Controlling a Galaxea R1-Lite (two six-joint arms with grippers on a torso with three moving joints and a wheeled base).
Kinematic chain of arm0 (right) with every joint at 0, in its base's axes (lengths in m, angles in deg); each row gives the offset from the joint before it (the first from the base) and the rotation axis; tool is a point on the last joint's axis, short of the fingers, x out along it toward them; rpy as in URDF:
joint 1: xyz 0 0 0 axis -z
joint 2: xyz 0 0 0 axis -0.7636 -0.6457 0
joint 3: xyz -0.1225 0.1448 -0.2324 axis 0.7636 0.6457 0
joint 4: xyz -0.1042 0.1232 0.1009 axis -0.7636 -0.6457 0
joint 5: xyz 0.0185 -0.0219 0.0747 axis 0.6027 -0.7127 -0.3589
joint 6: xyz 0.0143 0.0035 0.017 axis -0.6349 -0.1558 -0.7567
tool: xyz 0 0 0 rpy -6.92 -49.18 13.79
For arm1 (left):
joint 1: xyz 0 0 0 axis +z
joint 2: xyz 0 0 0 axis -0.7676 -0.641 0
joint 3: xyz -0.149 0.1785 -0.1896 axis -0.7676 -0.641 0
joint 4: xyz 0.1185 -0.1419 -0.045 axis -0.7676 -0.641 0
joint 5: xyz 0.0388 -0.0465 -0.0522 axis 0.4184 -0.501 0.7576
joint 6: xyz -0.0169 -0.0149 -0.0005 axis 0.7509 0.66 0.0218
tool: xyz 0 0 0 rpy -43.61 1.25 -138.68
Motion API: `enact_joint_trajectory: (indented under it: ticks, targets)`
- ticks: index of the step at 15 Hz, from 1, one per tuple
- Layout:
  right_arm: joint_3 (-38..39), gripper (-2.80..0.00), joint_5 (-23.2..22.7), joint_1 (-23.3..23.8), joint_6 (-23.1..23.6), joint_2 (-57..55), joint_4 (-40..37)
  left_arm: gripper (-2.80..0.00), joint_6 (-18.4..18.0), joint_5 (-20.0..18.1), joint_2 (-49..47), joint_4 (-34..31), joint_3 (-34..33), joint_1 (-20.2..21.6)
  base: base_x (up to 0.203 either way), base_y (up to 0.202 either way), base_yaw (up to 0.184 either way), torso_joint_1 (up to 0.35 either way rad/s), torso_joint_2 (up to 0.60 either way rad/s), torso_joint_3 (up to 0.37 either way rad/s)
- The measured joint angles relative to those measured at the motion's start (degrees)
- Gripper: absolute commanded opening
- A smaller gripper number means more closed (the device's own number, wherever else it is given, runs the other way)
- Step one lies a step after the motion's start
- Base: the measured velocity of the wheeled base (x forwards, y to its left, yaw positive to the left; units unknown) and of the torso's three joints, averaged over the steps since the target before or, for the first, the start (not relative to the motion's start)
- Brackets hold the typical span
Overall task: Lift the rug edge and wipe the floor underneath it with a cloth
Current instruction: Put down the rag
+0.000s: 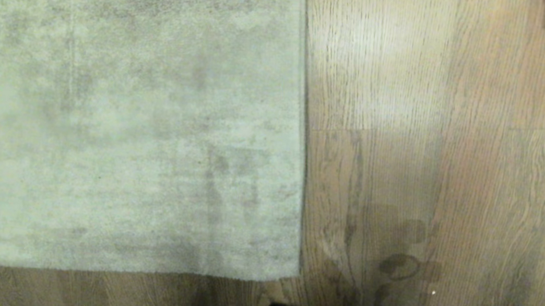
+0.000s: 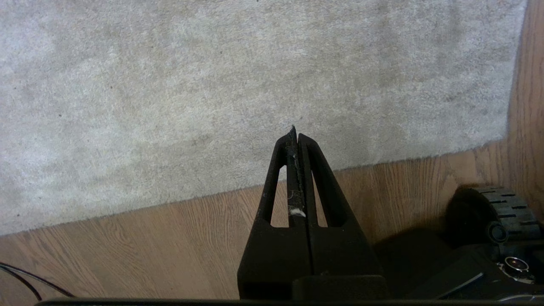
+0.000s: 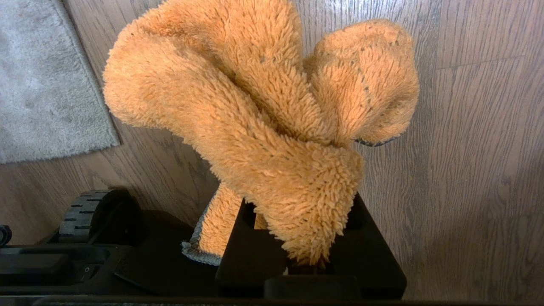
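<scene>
Rug edge (image 1: 300, 141) of the pale grey mottled short-pile rug lies flat on the light wood-grain plank floor (image 1: 463, 146), corner around 6 o'clock. Right gripper (image 3: 297, 238) pinches the fluffy orange cloth (image 3: 255, 106); left gripper (image 2: 295, 136) fully closed, empty.

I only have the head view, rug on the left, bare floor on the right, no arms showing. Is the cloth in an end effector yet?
Observer: Yes. The right end effector is shut on the orange cloth, which bunches up over its fingers.
Operator: And the left one?
Observer: The left end effector is shut and empty, hanging above the rug's near edge.
Operator: Is the rug lifted anywhere?
Observer: No. Its corner lies flat on the floor in the right wrist view too.
</scene>
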Motion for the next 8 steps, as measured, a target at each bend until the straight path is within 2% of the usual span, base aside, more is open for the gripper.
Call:
enact_joint_trajectory:
  ticks: [8]
  targets:
    - [0.0, -2.8, 0.01, 0.0, 0.0, 0.0, 0.0, -2.8, 0.0, 0.01, 0.0, 0.05, 0.0, 0.0, 0.0, 0.0, 0.0, 0.0, 0.0, 0.0]
